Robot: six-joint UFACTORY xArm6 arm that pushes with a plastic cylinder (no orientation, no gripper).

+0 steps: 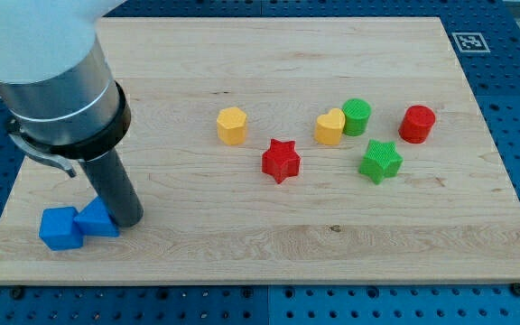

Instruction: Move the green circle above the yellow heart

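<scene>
Partly hidden, the blue block (97, 219) touches my tip (130, 220); this tool grasps nothing.

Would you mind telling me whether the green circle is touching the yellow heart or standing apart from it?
Touching, or very nearly: the green circle sits against the yellow heart on the heart's right and slightly toward the view's top, with no board visible between them.

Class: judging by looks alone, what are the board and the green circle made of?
Board: apparently light wood with a smooth, matte finish; grain lines run along it. Green circle: probably plastic, matte; solid uniform colour with faint ridges, possibly 3D-printed, though the view leaves that open.
</scene>
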